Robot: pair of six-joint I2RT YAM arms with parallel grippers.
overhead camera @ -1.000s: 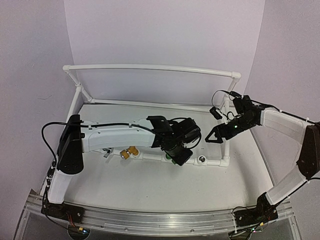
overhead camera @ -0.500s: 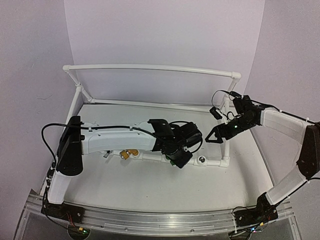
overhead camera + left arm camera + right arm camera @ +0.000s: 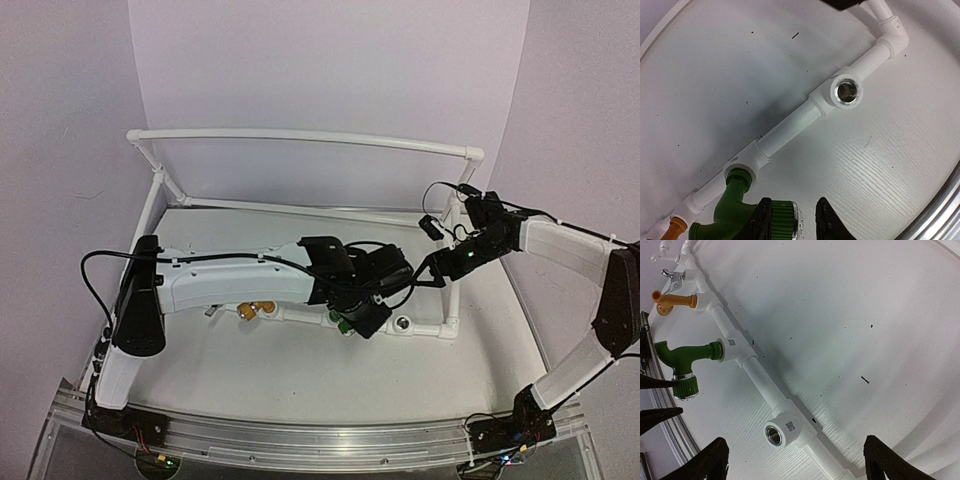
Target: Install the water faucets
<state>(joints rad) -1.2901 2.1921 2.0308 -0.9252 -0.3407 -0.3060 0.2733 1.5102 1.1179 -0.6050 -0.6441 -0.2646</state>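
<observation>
Green faucet (image 3: 687, 357): screwed into the pipe frame (image 3: 790, 125) on the counter (image 3: 740, 60), beside the brass-yellow faucet (image 3: 675, 301).
Left jaws (image 3: 793, 212): released, straddling the green spout end; one finger touching it, the other just clear.
Right jaws (image 3: 420, 272): spread wide, grasping nothing, above the frame's right end.

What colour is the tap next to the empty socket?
The tap is bright green, clearest in the right wrist view.

Left arm (image 3: 230, 282) stretches rightward, left fingers (image 3: 827, 222) narrowly parted; right arm (image 3: 560, 250) bends inward, right fingers (image 3: 712, 462) spread wide.
</observation>
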